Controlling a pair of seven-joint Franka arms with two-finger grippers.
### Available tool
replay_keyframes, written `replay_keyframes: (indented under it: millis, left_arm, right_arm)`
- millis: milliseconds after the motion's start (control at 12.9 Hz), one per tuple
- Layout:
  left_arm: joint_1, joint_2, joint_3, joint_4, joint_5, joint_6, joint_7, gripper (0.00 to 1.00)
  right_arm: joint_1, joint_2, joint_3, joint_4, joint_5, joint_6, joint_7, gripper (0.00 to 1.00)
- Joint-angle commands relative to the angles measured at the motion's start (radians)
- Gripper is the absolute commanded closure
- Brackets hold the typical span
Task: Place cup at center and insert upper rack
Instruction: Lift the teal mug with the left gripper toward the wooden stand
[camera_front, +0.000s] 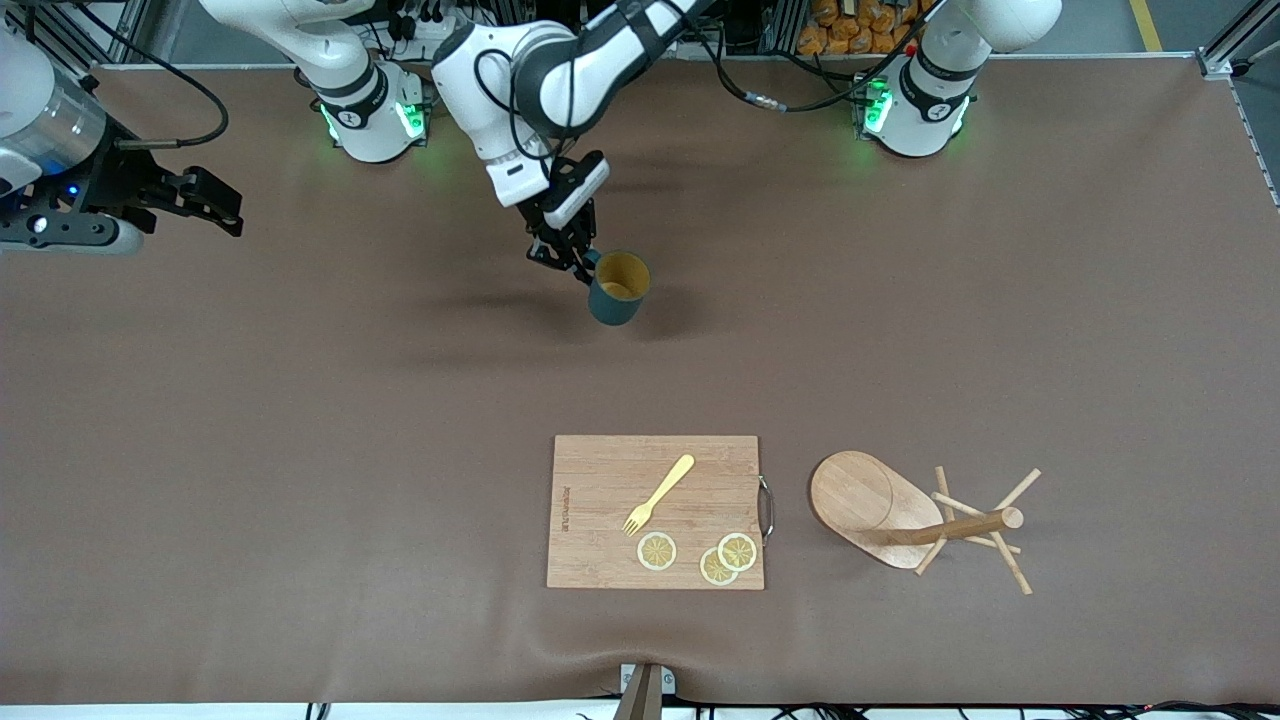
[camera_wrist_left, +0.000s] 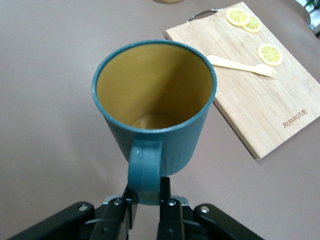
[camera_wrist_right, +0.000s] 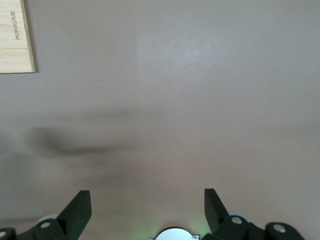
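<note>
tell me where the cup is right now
The cup hangs by its handle in the left pincer over bare table, above the middle, with the cutting board nearer the front camera.

one cup (camera_front: 620, 289), one upper rack (camera_front: 915, 520), one cutting board (camera_front: 600, 520), one fork (camera_front: 658, 495), three lemon slices (camera_front: 657, 551)

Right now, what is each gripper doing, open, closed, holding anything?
Left gripper: shut on the handle of the small dark teal ribbed cup, over the brown table.
Right gripper: open, empty, waiting.
</note>
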Motion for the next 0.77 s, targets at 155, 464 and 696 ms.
replay_keyframes:
  millis: [155,464,696]
  left_arm:
    - [0.086,-0.059,-0.005,-0.019,-0.076,0.145,0.134,1.0]
    - [0.168,-0.057,-0.007,-0.019,-0.164,0.277,0.176,1.0]
    - [0.302,-0.115,-0.005,-0.023,-0.362,0.326,0.281,1.0]
  right_arm:
    - [0.017,-0.019,-0.003,-0.013,0.009,0.0,0.016,0.0]
    - [0.014,-0.021,-0.004,-0.013,0.009,0.008,0.016,0.0]
    - [0.014,-0.024,-0.006,-0.011,0.009,0.022,0.013,0.0]
